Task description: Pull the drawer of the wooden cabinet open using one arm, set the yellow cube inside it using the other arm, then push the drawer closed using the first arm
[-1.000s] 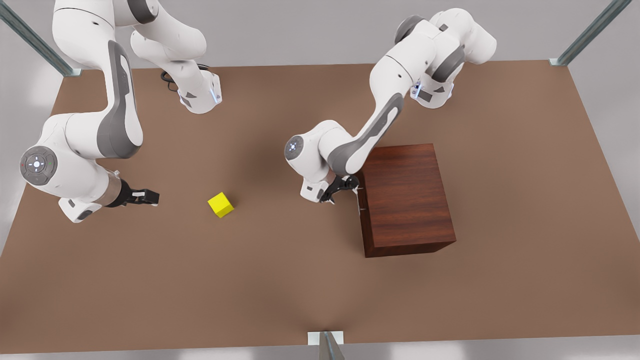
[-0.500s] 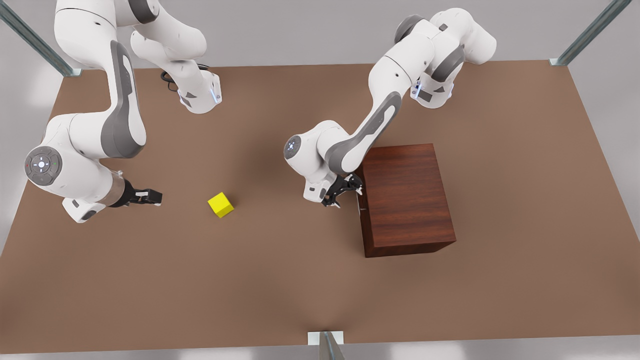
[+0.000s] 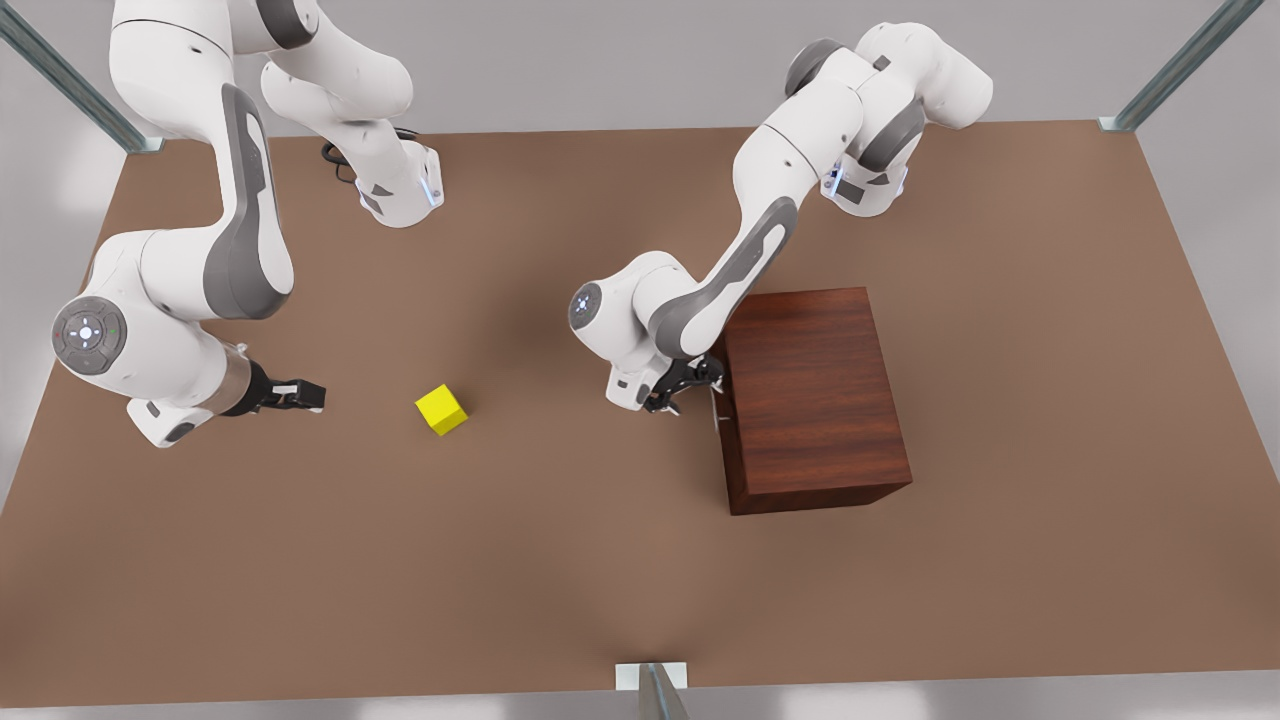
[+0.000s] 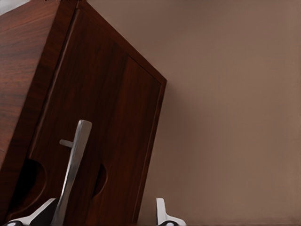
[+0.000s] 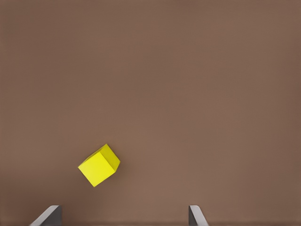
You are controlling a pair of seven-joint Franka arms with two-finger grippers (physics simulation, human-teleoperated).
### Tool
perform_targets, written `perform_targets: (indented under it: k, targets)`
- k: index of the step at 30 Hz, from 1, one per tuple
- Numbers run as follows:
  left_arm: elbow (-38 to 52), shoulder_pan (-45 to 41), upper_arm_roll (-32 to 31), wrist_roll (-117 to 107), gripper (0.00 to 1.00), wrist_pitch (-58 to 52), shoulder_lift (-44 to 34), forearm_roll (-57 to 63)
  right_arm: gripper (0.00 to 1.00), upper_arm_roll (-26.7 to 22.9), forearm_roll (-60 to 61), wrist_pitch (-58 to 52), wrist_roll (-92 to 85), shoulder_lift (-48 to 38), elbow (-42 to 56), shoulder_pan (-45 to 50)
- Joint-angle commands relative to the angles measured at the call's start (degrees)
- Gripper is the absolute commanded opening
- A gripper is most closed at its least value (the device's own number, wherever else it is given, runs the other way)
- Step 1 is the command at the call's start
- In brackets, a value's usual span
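The wooden cabinet [image 3: 815, 400] stands on the table toward the front view's right. Its drawer [image 4: 117, 132] is shut, and the front panel faces the front view's left. The silver bar handle [image 3: 718, 405] [image 4: 75, 165] sticks out from that panel. My left gripper [image 3: 690, 385] [image 4: 104, 214] is open just in front of the panel, with the handle between its fingertips and close to one of them. The yellow cube [image 3: 441, 410] [image 5: 99, 165] lies on the table. My right gripper [image 3: 300, 395] [image 5: 123, 216] hovers open a short way to the cube's left in the front view, pointing at it.
The brown table [image 3: 560, 560] has bare room in front of the cabinet and the cube. Both arm bases [image 3: 400, 195] [image 3: 865, 190] stand at the far edge. Metal frame posts [image 3: 655, 690] rise at the table's corners and at its near edge.
My left gripper has crept closer to the drawer front and its handle. The right arm has shifted slightly toward the cube. The cube and the cabinet have not moved.
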Motion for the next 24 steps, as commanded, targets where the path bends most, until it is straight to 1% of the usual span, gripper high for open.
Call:
perform_targets:
  k: [1, 13, 17, 24]
  targets:
    - [0.1, 0.0, 0.0, 3.8, 1.00, 0.7, -0.1, -0.4, 1.00, 0.1, 0.0, 0.0, 0.0, -0.1, 0.0, 0.0]
    - [1.6, 0.0, -1.0, 3.7, 1.00, 5.8, -0.3, -7.0, 1.00, 0.1, 0.1, 0.0, 0.0, 0.0, 0.0, 0.0]
    - [1.6, -0.1, -1.0, 3.6, 1.00, 9.1, -0.3, -8.7, 1.00, 0.0, 0.0, 0.0, 0.1, 0.1, 0.0, 0.0]
    - [4.1, -0.4, -1.8, 3.6, 1.00, 9.2, -0.2, -9.4, 1.00, 0.1, 0.1, 0.0, 0.1, 0.5, 0.8, 0.0]
